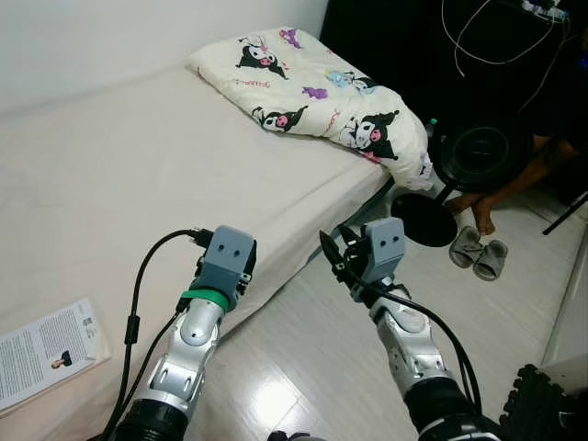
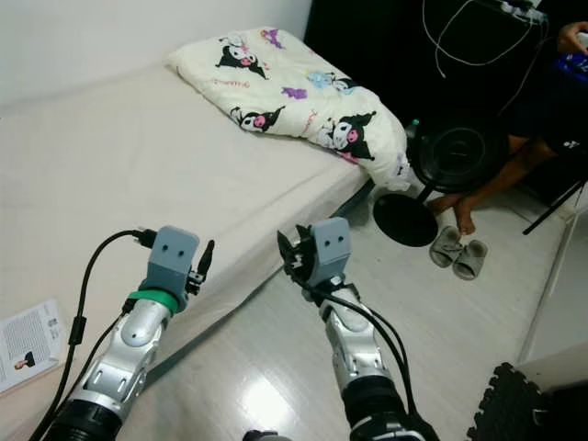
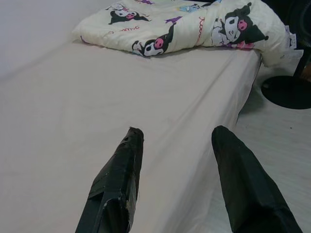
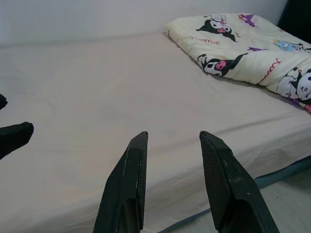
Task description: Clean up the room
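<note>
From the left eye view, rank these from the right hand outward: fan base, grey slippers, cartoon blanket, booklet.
From the right hand:
1. Fan base, black disc on the floor, just ahead to its right.
2. Grey slippers, on the floor farther right.
3. Cartoon blanket, at the bed's far end.
4. Booklet, on the bed's near corner, far left.

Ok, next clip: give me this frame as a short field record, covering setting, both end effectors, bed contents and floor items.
setting: bedroom, robot facing the bed edge
left end effector: open, holds nothing, over the mattress edge
right end effector: open, holds nothing, beside the bed edge
on bed: folded cartoon-print blanket at the far end; booklet at the near corner
on floor: fan on a round base, grey slippers
person: leg by the fan
</note>
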Available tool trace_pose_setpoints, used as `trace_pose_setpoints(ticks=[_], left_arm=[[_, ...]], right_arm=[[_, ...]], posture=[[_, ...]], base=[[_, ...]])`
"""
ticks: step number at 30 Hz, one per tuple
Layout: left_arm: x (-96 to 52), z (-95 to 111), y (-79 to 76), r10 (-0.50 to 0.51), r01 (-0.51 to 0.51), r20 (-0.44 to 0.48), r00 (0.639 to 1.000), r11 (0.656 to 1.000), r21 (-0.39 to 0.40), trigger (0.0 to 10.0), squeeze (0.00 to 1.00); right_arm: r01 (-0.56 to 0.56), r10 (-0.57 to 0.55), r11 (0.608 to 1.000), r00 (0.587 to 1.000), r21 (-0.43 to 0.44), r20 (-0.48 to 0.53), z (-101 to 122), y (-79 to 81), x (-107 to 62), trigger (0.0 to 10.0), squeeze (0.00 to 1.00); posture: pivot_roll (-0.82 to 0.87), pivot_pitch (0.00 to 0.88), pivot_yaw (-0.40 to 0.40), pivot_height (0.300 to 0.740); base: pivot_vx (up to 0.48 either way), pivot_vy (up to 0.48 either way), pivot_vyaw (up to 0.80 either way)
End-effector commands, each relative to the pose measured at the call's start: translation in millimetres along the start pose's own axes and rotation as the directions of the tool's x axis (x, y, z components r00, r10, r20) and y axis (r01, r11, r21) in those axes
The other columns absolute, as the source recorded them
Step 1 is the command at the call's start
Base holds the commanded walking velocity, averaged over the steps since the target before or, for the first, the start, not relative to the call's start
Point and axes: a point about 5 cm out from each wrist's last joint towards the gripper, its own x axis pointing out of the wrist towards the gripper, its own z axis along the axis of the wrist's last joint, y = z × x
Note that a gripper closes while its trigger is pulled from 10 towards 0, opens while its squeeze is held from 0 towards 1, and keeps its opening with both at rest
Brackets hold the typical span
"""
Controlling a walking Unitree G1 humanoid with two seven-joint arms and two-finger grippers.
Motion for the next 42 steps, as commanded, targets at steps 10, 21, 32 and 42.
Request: trace_pose_setpoints(ticks=[10,21,32,42], left_arm=[[-2.9,0.4,-3.9,-0.016,0.015,0.02,1.0,1.0,0.025,10.0,0.0],[-2.7,0.8,-3.6,-0.006,0.006,0.027,1.0,1.0,0.025,10.0,0.0],[-1.6,0.9,-3.3,-0.005,0.004,0.028,1.0,1.0,0.026,10.0,0.0],[-1.4,1.0,-3.2,-0.004,0.004,0.027,1.0,1.0,0.025,10.0,0.0]], right_arm=[[0.009,-0.009,1.0,1.0,-0.002,0.0,-1.9,-1.8,-4.1,10.0,0.0],[0.012,-0.012,1.0,1.0,-0.006,-0.003,-1.7,-3.1,-3.9,10.0,0.0],[0.015,-0.015,1.0,1.0,-0.005,-0.002,-1.3,-3.6,-3.8,10.0,0.0],[0.016,-0.016,1.0,1.0,-0.004,-0.003,-1.3,-3.5,-3.7,10.0,0.0]], posture=[[-0.01,0.03,-0.067,0.723],[-0.01,0.03,-0.069,0.723],[-0.01,0.03,-0.068,0.723],[-0.01,0.029,-0.067,0.723]], base=[[0.0,-0.107,0.0],[0.0,-0.418,0.0],[0.0,-0.418,0.0],[0.0,-0.417,0.0]])
